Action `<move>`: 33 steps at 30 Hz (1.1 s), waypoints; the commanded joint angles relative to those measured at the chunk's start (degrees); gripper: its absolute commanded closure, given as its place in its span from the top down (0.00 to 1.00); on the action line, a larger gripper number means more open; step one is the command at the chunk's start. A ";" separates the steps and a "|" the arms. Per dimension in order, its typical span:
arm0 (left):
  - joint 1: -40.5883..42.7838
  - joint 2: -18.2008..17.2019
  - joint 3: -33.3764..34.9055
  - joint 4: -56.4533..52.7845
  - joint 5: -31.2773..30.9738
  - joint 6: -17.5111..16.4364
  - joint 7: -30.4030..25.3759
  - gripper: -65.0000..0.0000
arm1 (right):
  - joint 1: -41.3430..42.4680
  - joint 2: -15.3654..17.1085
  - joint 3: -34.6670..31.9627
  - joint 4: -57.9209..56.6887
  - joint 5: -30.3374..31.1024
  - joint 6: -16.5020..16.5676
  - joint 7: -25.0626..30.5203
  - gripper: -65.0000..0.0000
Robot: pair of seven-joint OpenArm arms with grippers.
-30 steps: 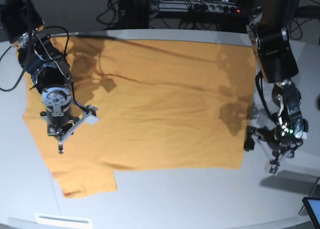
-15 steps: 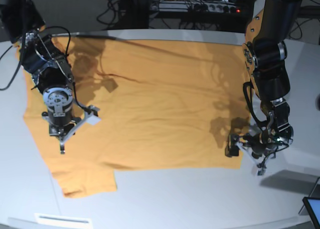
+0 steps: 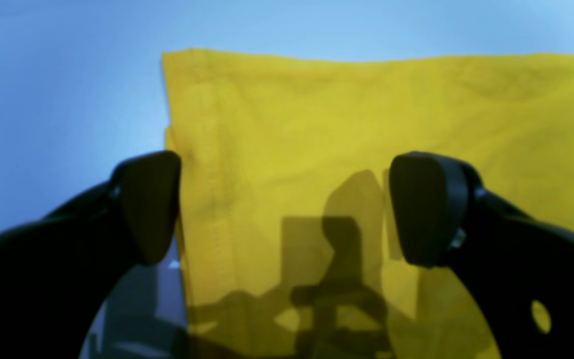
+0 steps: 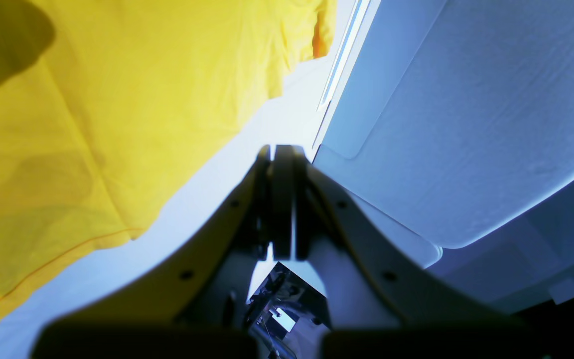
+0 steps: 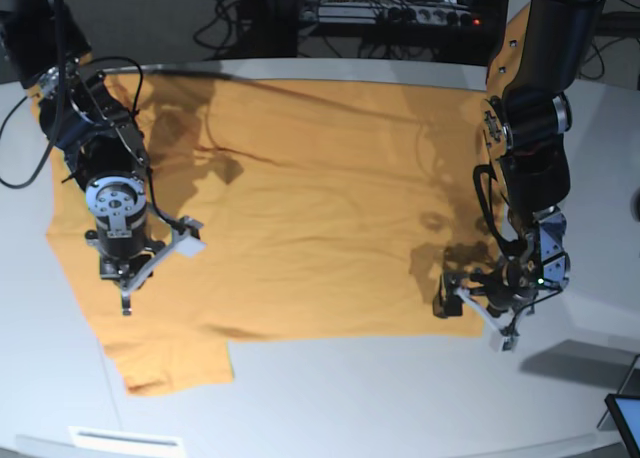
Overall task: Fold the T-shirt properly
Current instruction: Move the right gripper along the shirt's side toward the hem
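The orange-yellow T-shirt [image 5: 320,198] lies spread flat on the white table [image 5: 380,398], with one sleeve [image 5: 170,363] toward the near left. My left gripper [image 5: 472,320] hangs open over the shirt's near right corner. In the left wrist view the left gripper [image 3: 287,209] has its jaws wide apart; one fingertip [image 3: 150,207] sits at the hem [image 3: 202,164], the other over the cloth. My right gripper [image 5: 125,303] is shut with nothing in it, high over the shirt's left side. In the right wrist view the right gripper [image 4: 282,154] points past the T-shirt [image 4: 92,99] at bare table.
A power strip with cables [image 5: 420,16] lies beyond the table's far edge. A white label strip [image 5: 125,440] lies on the table near the front left. A dark tablet corner [image 5: 625,418] shows at the front right.
My left arm has swung in from the bare table at the right, and its open gripper now hangs over the shirt's near right corner. The right arm has hardly moved.
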 commanded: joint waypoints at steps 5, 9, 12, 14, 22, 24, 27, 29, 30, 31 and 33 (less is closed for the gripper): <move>-1.52 0.00 0.03 0.66 -0.41 -0.28 0.13 0.85 | 1.24 0.51 0.54 1.78 -1.04 -0.64 -0.61 0.00; -1.26 0.00 0.03 0.66 -0.41 -0.28 0.22 0.30 | 1.24 0.51 0.54 2.30 -1.04 -0.64 -0.61 0.00; -1.17 -0.09 0.12 0.66 -0.32 -0.28 0.83 0.03 | 1.24 0.51 0.62 2.30 -1.04 -0.64 -0.61 0.00; -1.17 -0.27 0.12 0.84 -0.32 -0.28 2.15 0.00 | 1.33 0.51 0.62 1.95 -0.95 -0.64 -0.34 0.00; 2.44 -0.44 0.12 6.20 -0.32 -0.28 3.82 0.00 | 8.98 0.60 6.07 -9.39 9.95 -0.64 -0.26 0.01; 4.37 -0.44 0.12 10.51 -0.32 -0.28 5.49 0.00 | 12.32 0.78 6.69 -14.22 13.47 -0.64 0.36 0.04; 6.39 -0.44 0.12 14.38 -0.32 -0.28 6.99 0.00 | 16.19 0.69 6.51 -21.17 14.61 -0.64 3.52 0.10; 6.66 -0.44 0.12 14.91 -0.32 -0.28 7.16 0.00 | 17.95 0.51 6.43 -25.21 14.61 -0.64 5.81 0.10; 6.66 -0.44 0.12 14.91 -0.32 -0.28 7.16 0.00 | 19.00 0.42 5.72 -27.67 14.61 -0.64 7.13 0.10; 6.66 -0.44 0.12 14.91 -0.32 -0.28 7.16 0.00 | 20.67 0.42 3.96 -30.31 14.79 -0.64 8.36 0.10; 6.66 -0.44 0.12 14.91 -0.32 -0.28 7.16 0.00 | 23.05 0.42 1.15 -35.41 14.88 -0.64 9.77 0.10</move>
